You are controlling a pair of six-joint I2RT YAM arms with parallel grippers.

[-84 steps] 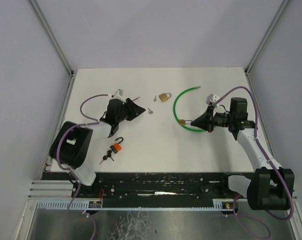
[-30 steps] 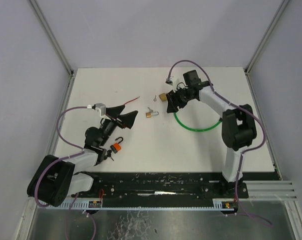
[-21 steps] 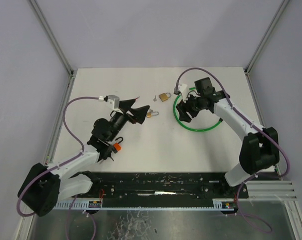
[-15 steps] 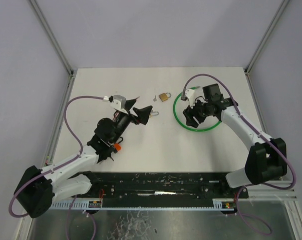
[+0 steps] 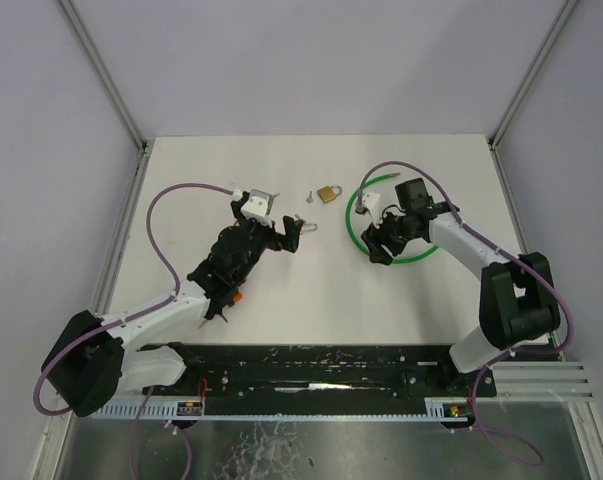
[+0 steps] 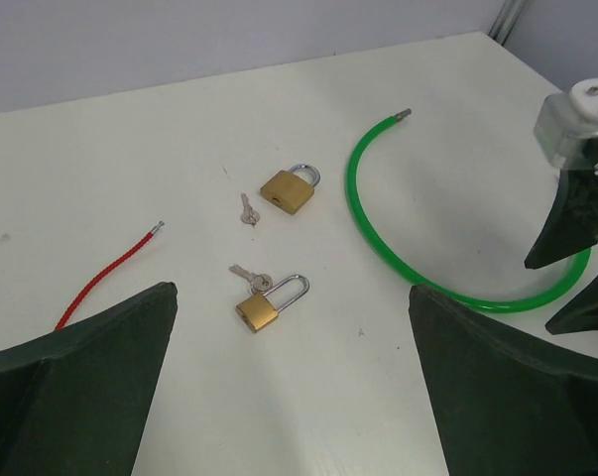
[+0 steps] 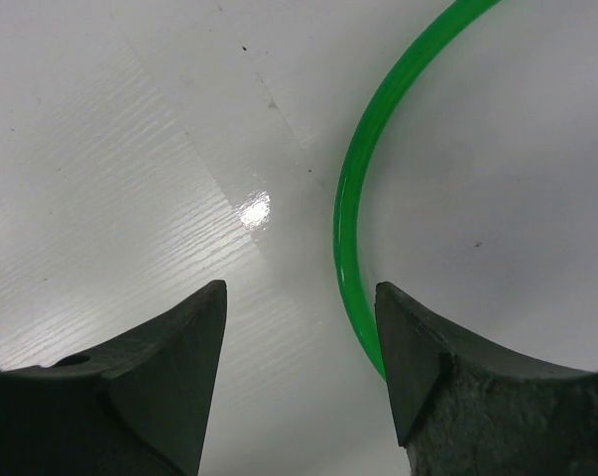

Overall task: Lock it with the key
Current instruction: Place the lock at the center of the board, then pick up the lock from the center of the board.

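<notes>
**A:** Start at the left. What lies there?

**B:** A red cable (image 6: 105, 276), well off to the side. Next comes the left gripper (image 5: 283, 234), its jaws spread wide and holding nothing. The nearer brass padlock (image 6: 259, 311) lies flat on the table (image 6: 378, 397) just ahead of it, framed between the two fingers in the wrist view. Its keys (image 6: 251, 277) are right at the body, but I cannot tell whether one sits in the keyhole.

**A:** And further right?

**B:** The farther brass padlock (image 6: 284, 191), with a single key (image 6: 247, 209) just beside it and not touching. Then the green cable (image 7: 341, 208), and over it the right gripper (image 7: 300, 290), jaws apart and gripping nothing. The cable runs close by the inside of one finger.

**A:** How will the lock handle?

**B:** I'd judge it small, dense and rigid. Its smooth metal is likely to skate on this glossy top. I would pinch the body across its flat faces, not the thin shackle. The key is flat and light, so it should be taken by the bow.
</notes>
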